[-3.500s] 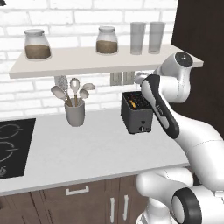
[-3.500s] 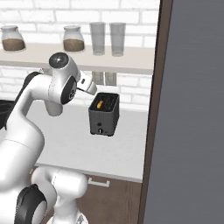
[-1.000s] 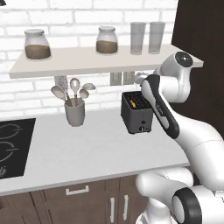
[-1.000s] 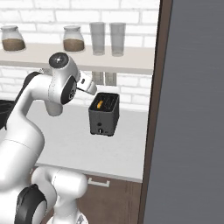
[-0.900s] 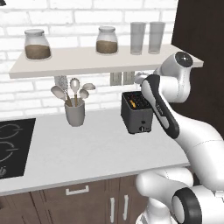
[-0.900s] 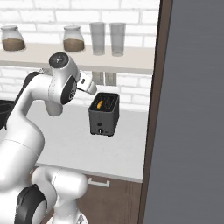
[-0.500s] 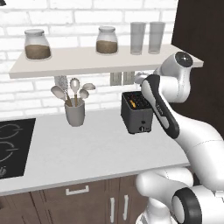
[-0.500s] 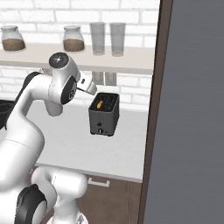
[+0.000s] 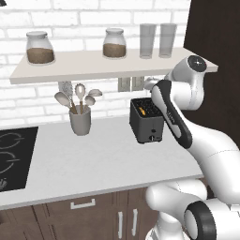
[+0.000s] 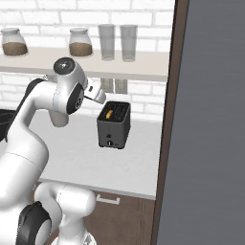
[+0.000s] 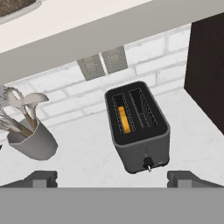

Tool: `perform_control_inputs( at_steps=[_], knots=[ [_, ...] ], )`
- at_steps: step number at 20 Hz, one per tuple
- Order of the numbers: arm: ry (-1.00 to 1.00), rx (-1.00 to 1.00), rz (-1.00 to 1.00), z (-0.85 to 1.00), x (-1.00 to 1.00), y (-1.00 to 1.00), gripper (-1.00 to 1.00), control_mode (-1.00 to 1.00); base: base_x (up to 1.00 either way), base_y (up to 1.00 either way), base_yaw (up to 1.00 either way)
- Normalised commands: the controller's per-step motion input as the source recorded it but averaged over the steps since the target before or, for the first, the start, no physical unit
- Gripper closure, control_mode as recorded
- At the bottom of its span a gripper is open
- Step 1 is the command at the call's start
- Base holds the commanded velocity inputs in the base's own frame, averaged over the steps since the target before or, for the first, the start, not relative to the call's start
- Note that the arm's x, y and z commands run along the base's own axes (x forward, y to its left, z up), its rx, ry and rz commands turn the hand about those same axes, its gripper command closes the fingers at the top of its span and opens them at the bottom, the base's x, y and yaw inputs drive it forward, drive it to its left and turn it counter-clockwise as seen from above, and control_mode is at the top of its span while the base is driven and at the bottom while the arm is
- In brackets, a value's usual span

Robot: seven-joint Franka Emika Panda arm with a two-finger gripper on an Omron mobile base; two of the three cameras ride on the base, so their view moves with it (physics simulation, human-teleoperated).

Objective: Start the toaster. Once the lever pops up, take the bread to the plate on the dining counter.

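Above the table and short of the toaster, the pincer [image 11: 111, 176] hangs with its jaws spread wide and nothing between them, its two dark tips low at 7 and 5 o'clock in the hand view. That width looks chosen to take the bread once the lever pops up. At 12 o'clock from the pincer stands the toaster [image 11: 138, 127], dark grey, with its small black knob [image 11: 148, 163] facing the hand. The bread [image 11: 124, 119] sits sunk in the left slot, only its orange-yellow edge showing, so it seems loaded and toasting. At 9 o'clock stands a grey utensil cup [image 11: 31, 140], well apart from the toaster. Behind, at 12 o'clock, two wall sockets [image 11: 104, 63] sit under the shelf [image 11: 118, 19]. Starting the toaster appears already done
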Motion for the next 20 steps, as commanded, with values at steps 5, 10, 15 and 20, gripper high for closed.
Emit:
perform_control_inputs(
  at_steps=[5,10,15,20],
  knots=[
    [0.0,0.0,0.0,0.0,0.0,0.0,-1.0,-1.0,0.0,0.0,0.0],
    [0.0,0.0,0.0,0.0,0.0,0.0,-1.0,-1.0,0.0,0.0,0.0],
    [0.0,0.0,0.0,0.0,0.0,0.0,-1.0,-1.0,0.0,0.0,0.0],
    [0.0,0.0,0.0,0.0,0.0,0.0,-1.0,-1.0,0.0,0.0,0.0]
  ],
)
